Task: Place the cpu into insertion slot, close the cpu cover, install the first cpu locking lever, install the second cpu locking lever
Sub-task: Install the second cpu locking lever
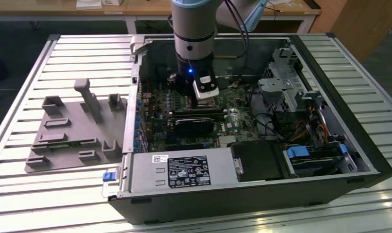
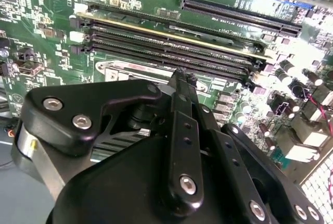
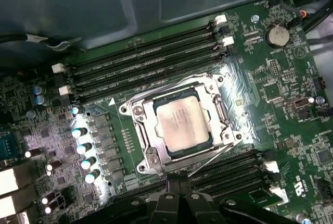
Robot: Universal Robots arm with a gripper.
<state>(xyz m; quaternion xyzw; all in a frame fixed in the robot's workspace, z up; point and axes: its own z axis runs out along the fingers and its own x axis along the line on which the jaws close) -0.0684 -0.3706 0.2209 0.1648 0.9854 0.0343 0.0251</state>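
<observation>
The cpu (image 3: 183,122) lies flat in the insertion slot (image 3: 136,110) on the green board, its silver-grey top showing. The cpu cover (image 3: 148,139) lies down around it as a silvery frame, the chip visible through its window. Thin wire levers run along two sides of the socket; whether they are latched I cannot tell. My gripper (image 3: 177,185) hovers just beside the socket with its black fingers (image 2: 183,99) drawn together and nothing seen between them. A strip of the slot's rim (image 2: 125,69) shows past the fingertips. In the exterior view the gripper (image 1: 205,101) points down into the open computer case.
Long black memory slots (image 3: 145,62) flank the socket on both sides. Capacitors (image 3: 83,146) and a coin battery (image 3: 277,35) stand nearby. A black block (image 1: 196,122), the power supply (image 1: 183,170) and a drive cage (image 1: 286,85) crowd the case. A grey fixture (image 1: 73,131) sits outside.
</observation>
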